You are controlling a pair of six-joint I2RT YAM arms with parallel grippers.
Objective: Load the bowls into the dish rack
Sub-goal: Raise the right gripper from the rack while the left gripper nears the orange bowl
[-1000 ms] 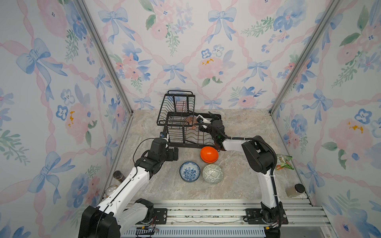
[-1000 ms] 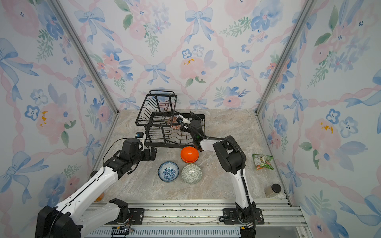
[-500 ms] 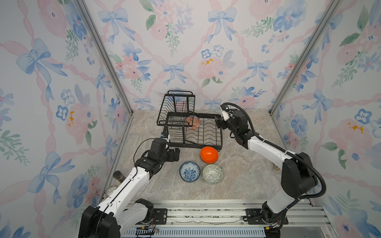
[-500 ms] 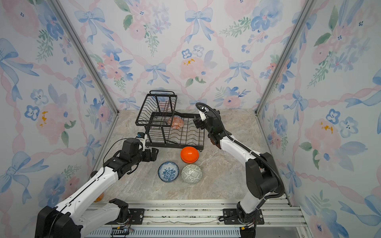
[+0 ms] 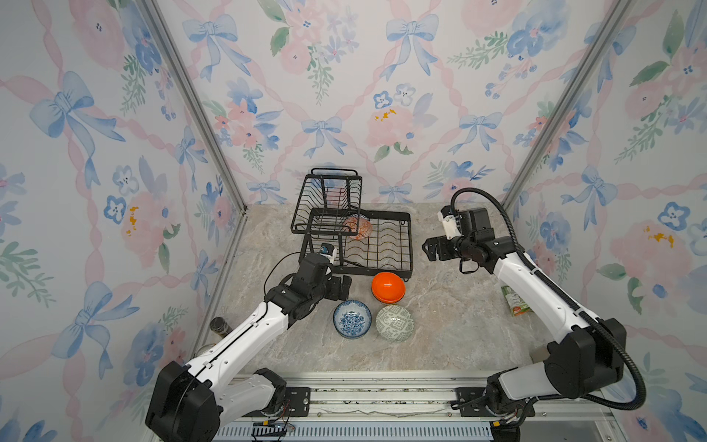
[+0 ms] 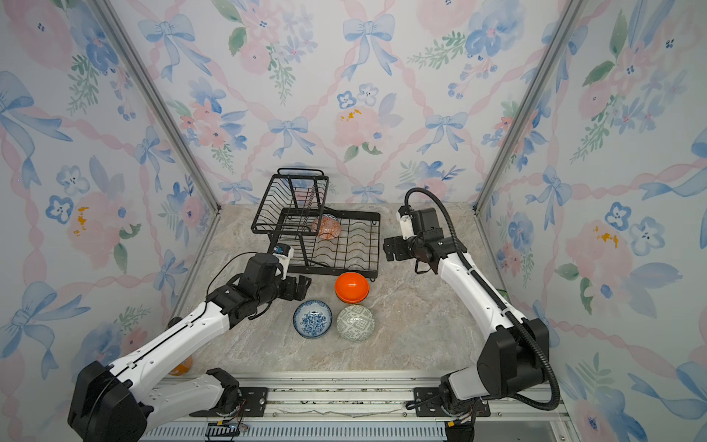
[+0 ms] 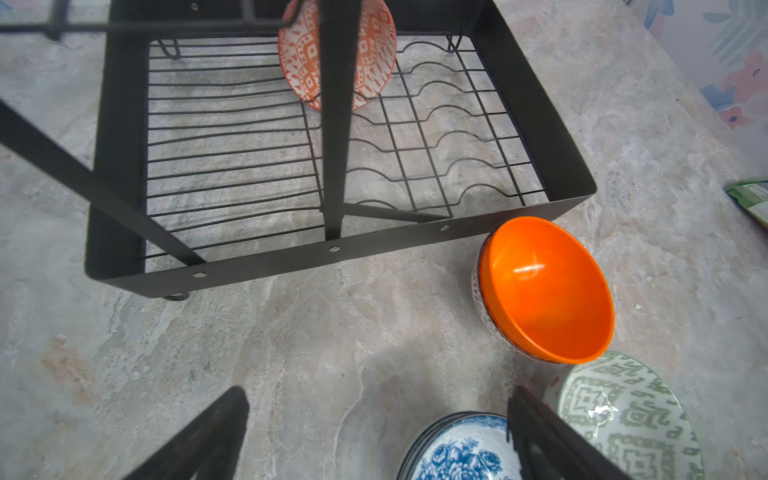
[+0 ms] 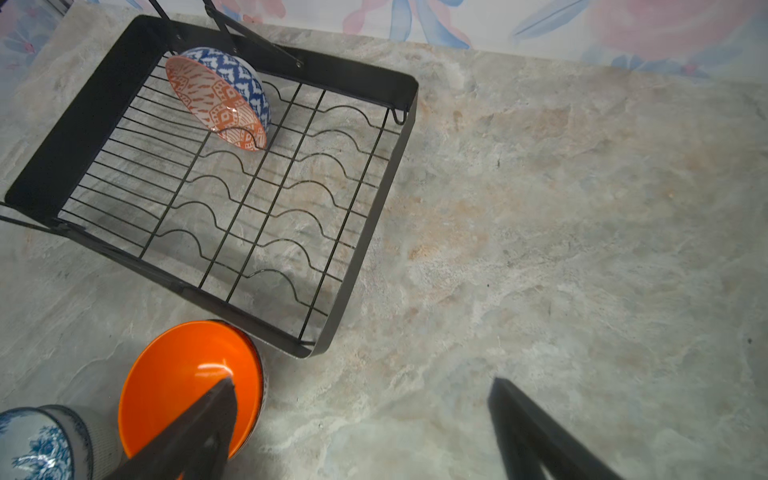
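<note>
The black dish rack (image 5: 409, 245) (image 6: 378, 245) stands at the back middle of the table. A red-orange-and-white patterned bowl (image 5: 357, 227) (image 6: 326, 226) (image 7: 374, 54) (image 8: 216, 104) leans on edge in its low tray. On the table in front of the rack sit a plain orange bowl (image 5: 387, 286) (image 6: 351, 287) (image 7: 544, 291) (image 8: 183, 386), a blue floral bowl (image 5: 352, 318) (image 6: 312, 318) (image 7: 457, 453) and a grey-green geometric bowl (image 5: 395, 323) (image 6: 355, 322) (image 7: 623, 415). My left gripper (image 5: 342, 287) (image 7: 378, 392) is open and empty, just behind the blue bowl. My right gripper (image 5: 430, 248) (image 8: 365, 382) hangs open and empty to the right of the rack.
A green packet (image 5: 516, 302) (image 7: 752, 199) lies at the table's right side. A dark jar (image 5: 219, 326) stands by the left wall. Flowered walls close in the back and both sides. The rack's raised basket tier (image 5: 325, 203) stands over its back left part.
My right gripper has drawn back out of the rack to the right, open, leaving the patterned bowl leaning in the tray. The left arm has moved a little to the right.
</note>
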